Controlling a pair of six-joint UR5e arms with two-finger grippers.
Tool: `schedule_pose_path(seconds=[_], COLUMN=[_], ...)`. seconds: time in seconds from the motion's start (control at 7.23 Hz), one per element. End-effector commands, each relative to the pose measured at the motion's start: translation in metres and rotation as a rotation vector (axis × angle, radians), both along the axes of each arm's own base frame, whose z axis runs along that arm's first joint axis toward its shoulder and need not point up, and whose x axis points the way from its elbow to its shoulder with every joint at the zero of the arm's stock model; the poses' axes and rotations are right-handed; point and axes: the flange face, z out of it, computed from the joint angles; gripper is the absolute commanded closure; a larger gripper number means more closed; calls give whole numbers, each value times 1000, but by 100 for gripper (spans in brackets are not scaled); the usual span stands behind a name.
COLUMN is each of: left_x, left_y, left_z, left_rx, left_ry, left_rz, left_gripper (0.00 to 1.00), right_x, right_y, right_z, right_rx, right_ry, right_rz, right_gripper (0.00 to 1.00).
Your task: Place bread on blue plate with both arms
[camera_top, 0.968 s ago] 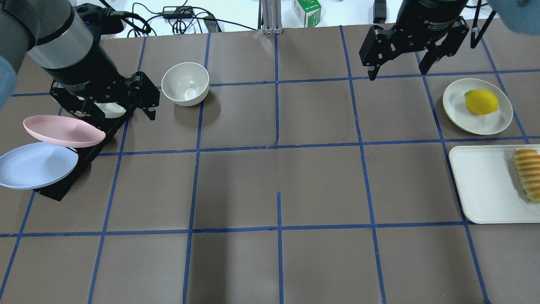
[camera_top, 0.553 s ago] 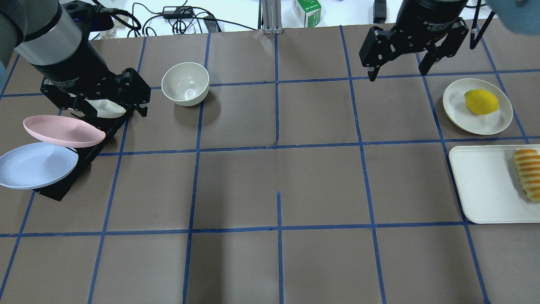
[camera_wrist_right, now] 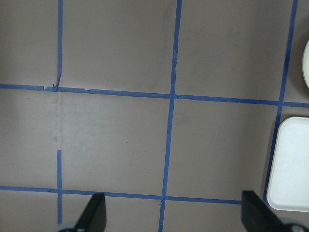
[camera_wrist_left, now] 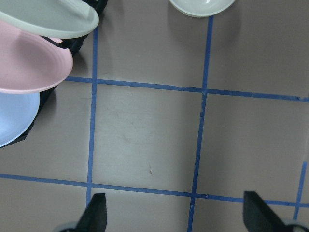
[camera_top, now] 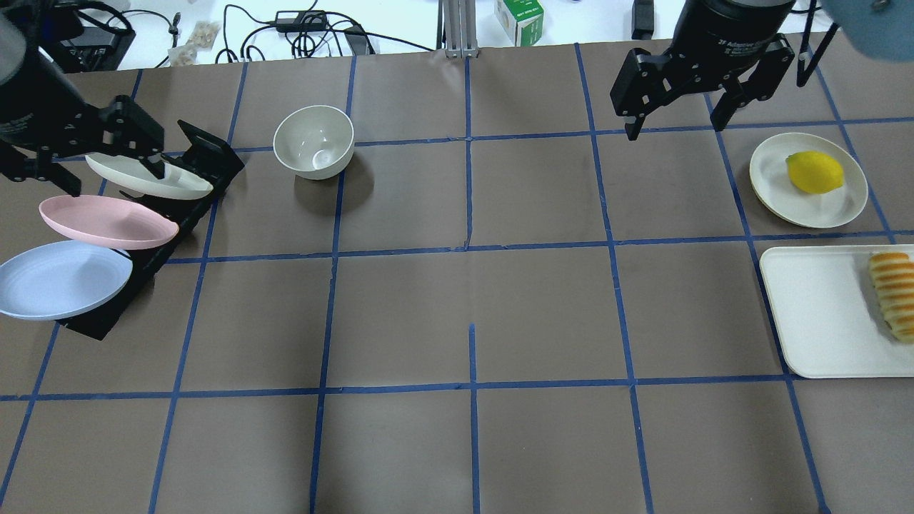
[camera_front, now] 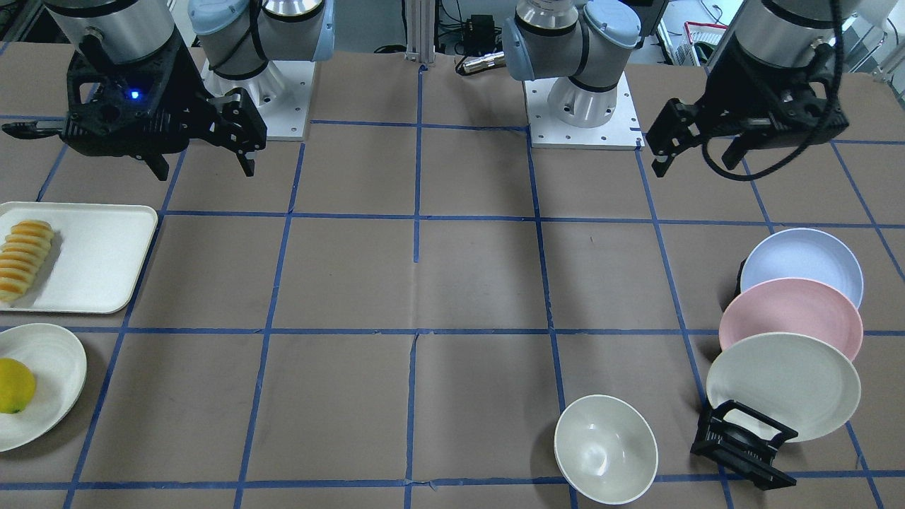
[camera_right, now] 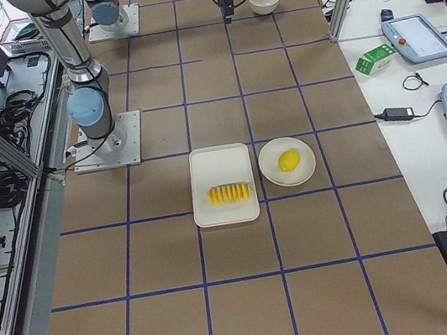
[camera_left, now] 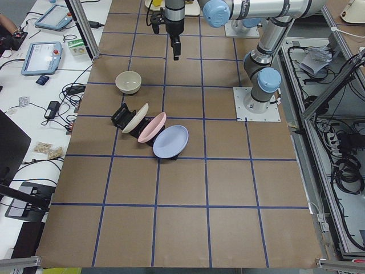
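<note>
The bread (camera_top: 892,294) lies on a white tray (camera_top: 814,314) at the right edge of the table; it also shows in the front view (camera_front: 25,258). The blue plate (camera_top: 61,280) leans in a black rack (camera_top: 207,160) at the left, at the end nearest the robot; it also shows in the front view (camera_front: 802,265) and the left wrist view (camera_wrist_left: 12,118). My left gripper (camera_top: 116,183) is open and empty, high over bare table, right of the rack's near end. My right gripper (camera_top: 675,128) is open and empty, high over the near part of the table, left of the tray.
A pink plate (camera_top: 107,221) and a cream plate (camera_top: 150,178) lean in the same rack. A cream bowl (camera_top: 314,141) stands right of the rack. A lemon (camera_top: 814,171) sits on a cream plate (camera_top: 775,182) beyond the tray.
My left gripper has moved left, so the cream plate shows. The right gripper has barely moved. Both stay open.
</note>
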Motion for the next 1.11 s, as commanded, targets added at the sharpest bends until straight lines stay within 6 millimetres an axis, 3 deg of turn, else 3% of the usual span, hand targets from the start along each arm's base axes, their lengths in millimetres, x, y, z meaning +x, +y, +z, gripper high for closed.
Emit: schedule_pose_path(seconds=[0.0, 0.28, 0.41, 0.55, 0.83, 0.97], left_x=[99, 177, 214, 247, 307, 325], left_y=[8, 19, 23, 28, 34, 31], left_z=[-13, -27, -34, -44, -74, -91], left_rx=[4, 23, 2, -2, -48, -61], left_ry=[0, 9, -5, -8, 13, 31], left_rz=[195, 148, 142, 104, 70, 25], left_gripper=[0, 0, 0, 0, 0, 0], right_x=[-3, -22, -40, -73, -167, -219], right_y=[0, -4, -5, -2, 6, 14], right_z=[-4, -6, -20, -44, -85, -117], right_rx=[6, 22, 51, 93, 142, 143], right_ry=[0, 1, -1, -5, -32, -51], right_rz=[-5, -40, -76, -86, -86, -77], right_gripper=[0, 0, 0, 0, 0, 0])
